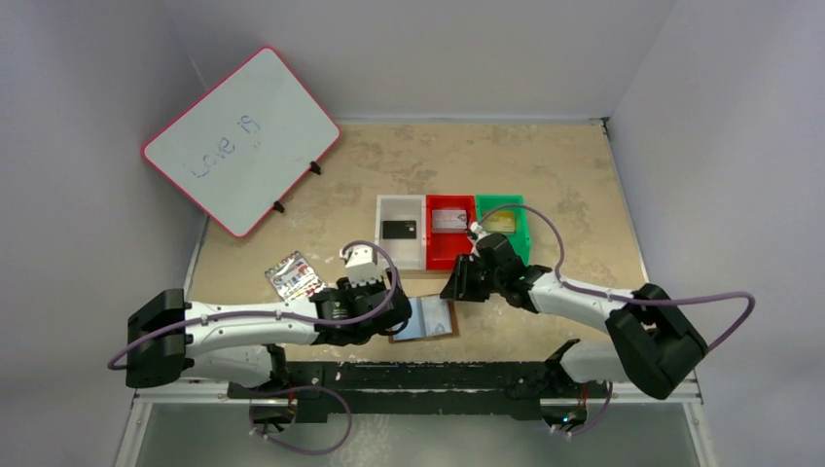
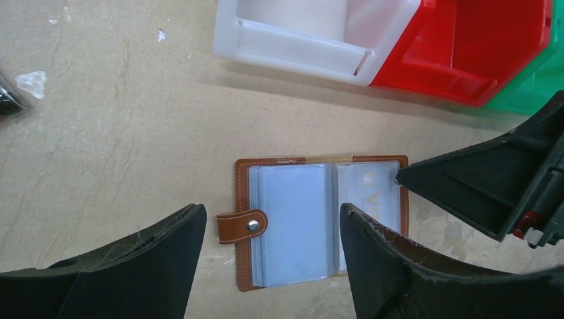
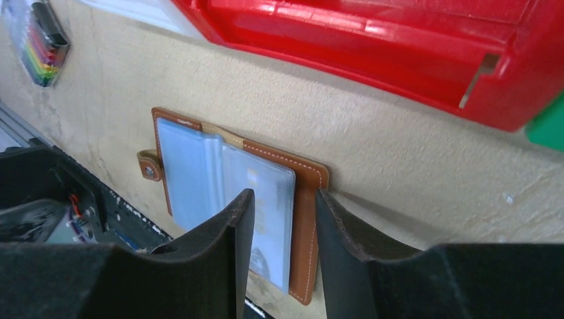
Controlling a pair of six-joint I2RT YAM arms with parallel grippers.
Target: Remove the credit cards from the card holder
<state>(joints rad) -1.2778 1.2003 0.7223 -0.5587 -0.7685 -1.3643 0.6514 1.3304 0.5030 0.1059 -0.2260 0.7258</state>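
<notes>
card holder (image 1: 429,319) lies open before red bin (image 1: 449,255)

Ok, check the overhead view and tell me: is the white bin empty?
No, a black card lies inside the white bin.

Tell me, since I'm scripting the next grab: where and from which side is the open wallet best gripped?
Probably the bare leather cover edge opposite the snap tab, from above on the right arm's side. The wallet lies flat and open, its clear sleeves stop short of that edge, and the right pincer hangs astride it.
</notes>
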